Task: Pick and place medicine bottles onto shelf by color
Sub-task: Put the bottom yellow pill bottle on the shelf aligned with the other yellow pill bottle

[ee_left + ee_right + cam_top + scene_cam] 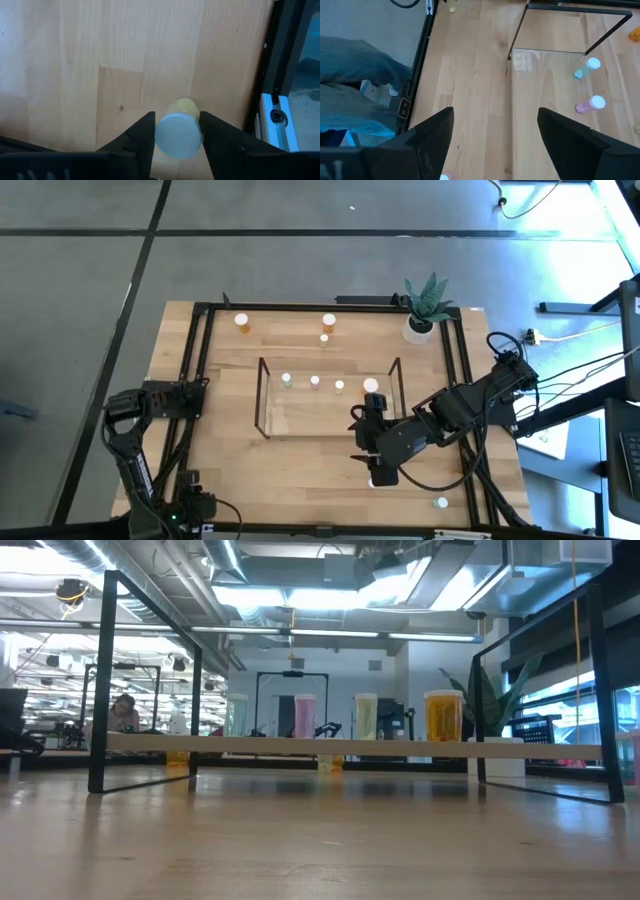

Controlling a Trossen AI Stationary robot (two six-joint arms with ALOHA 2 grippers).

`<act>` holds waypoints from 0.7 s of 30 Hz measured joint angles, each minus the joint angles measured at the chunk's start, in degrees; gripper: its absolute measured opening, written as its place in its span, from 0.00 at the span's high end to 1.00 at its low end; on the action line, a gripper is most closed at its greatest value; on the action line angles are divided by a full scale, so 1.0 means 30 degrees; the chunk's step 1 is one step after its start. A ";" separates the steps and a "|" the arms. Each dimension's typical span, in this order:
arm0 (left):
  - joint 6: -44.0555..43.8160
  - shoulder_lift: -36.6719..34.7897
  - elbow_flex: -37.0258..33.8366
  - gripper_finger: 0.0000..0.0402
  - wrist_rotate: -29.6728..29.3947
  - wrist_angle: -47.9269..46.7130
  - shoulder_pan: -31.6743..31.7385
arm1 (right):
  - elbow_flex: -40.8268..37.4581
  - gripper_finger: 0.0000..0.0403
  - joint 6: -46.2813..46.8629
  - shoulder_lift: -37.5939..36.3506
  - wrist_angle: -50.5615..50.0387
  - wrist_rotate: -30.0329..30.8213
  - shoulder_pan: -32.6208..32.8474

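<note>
My left gripper (192, 392) is at the table's left side, pointing steeply down, shut on a small medicine bottle (184, 106) with a yellowish-green body and a white cap; in the high view the gripper hides this bottle. The clear shelf (268, 412) stands mid-table with a greenish (286, 379), a pink (315, 381), a yellowish (340, 386) and a larger orange bottle (443, 716) in a row on it. My right gripper (495, 112) hangs open above the table in front of the shelf's right end, with nothing between its fingers. My left gripper pinches the bottle's white cap (176, 136) between its two fingers, one on each side. The fingers come from above, pointing steeply down. The bottle looks upright, with its body running down toward the wood; I cannot tell whether its base touches the table.
Two orange bottles (243, 322) (329, 322) and a tiny one (324, 339) stand behind the shelf. A white-capped bottle (440, 502) stands front right; another (378, 480) sits below my right gripper. A potted plant (420, 315) is at the far right. A black rail (270, 75) runs beside my left gripper.
</note>
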 joint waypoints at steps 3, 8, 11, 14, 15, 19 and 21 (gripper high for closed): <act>-0.0002 -0.0013 0.0007 0.70 -0.0009 0.0132 0.0000 | 0.0000 0.28 0.0001 0.0000 -0.0004 0.0005 0.0000; -0.0002 -0.0026 0.0033 0.74 -0.0009 0.0125 0.0005 | 0.0000 0.28 0.0001 0.0000 -0.0007 0.0005 0.0004; 0.0134 -0.0028 0.0448 0.74 0.0027 -0.0073 0.0187 | 0.0000 0.28 0.0001 0.0000 -0.0007 -0.0001 0.0007; 0.0664 -0.0028 0.1518 0.74 0.0013 -0.0640 0.0595 | 0.0000 0.28 0.0001 0.0000 -0.0030 0.0010 0.0077; 0.1009 -0.0028 0.1966 0.74 0.0005 -0.0989 0.0800 | 0.0000 0.28 -0.0006 0.0000 -0.0072 0.0013 0.0095; 0.2872 -0.0037 0.4306 0.74 -0.0244 -0.2224 0.1774 | 0.0000 0.28 0.0049 0.0000 -0.0197 0.0013 0.0261; 0.4355 -0.0042 0.5620 0.74 -0.0555 -0.2878 0.2388 | 0.0000 0.28 0.0047 0.0000 -0.0197 0.0013 0.0361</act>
